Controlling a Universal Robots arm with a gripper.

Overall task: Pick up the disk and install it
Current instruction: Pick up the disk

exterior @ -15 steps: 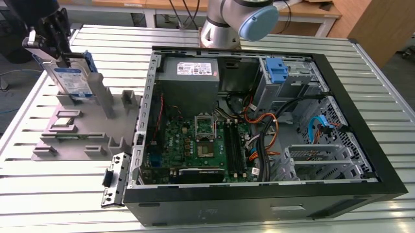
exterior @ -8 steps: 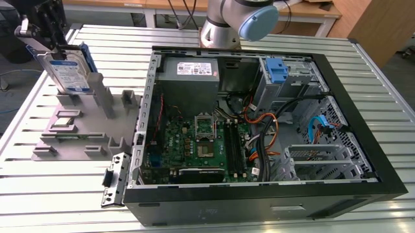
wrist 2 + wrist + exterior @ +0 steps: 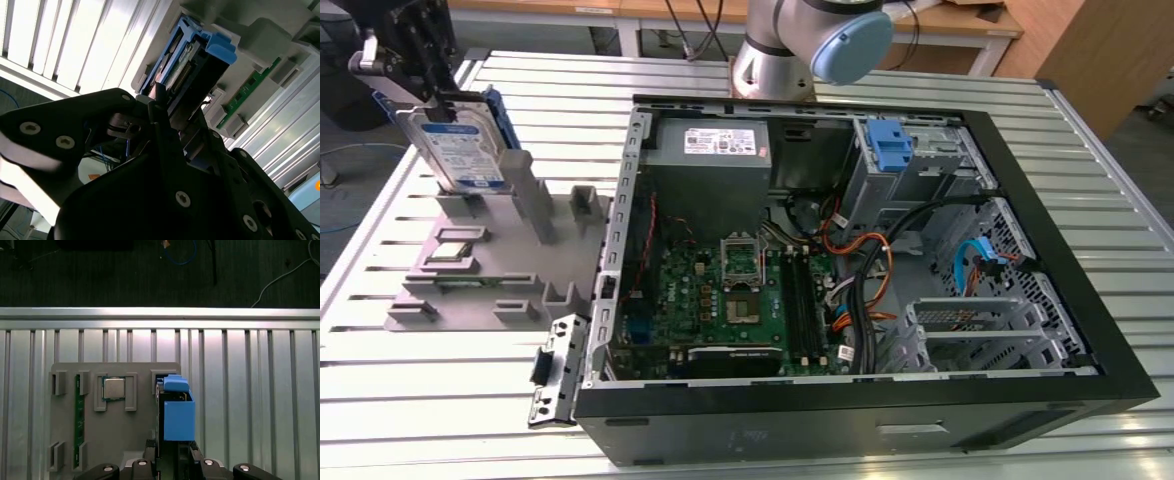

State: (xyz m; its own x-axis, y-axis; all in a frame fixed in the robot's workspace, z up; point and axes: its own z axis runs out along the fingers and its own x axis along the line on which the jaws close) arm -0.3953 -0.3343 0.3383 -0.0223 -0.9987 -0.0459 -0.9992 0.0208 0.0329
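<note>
The disk [image 3: 460, 152], a silver drive with a white-and-blue label in a blue carrier, stands on edge at the back of the grey holder [image 3: 494, 290], at the exterior view's left. My gripper [image 3: 440, 105] comes down on its top edge, one finger on each side of it, shut on it. In the first wrist view the blue carrier of the disk [image 3: 178, 412] runs out from between the fingers of the gripper [image 3: 172, 452]. The second wrist view shows the disk [image 3: 192, 60] end-on, clamped in the gripper [image 3: 167, 107].
The open computer case [image 3: 854, 270] lies at the exterior view's right, with a grey power supply [image 3: 710, 150] and a blue bracket [image 3: 890, 145] in its drive bay. The holder also carries a processor chip [image 3: 114, 388] and a green memory stick [image 3: 78, 415]. The table is slatted metal.
</note>
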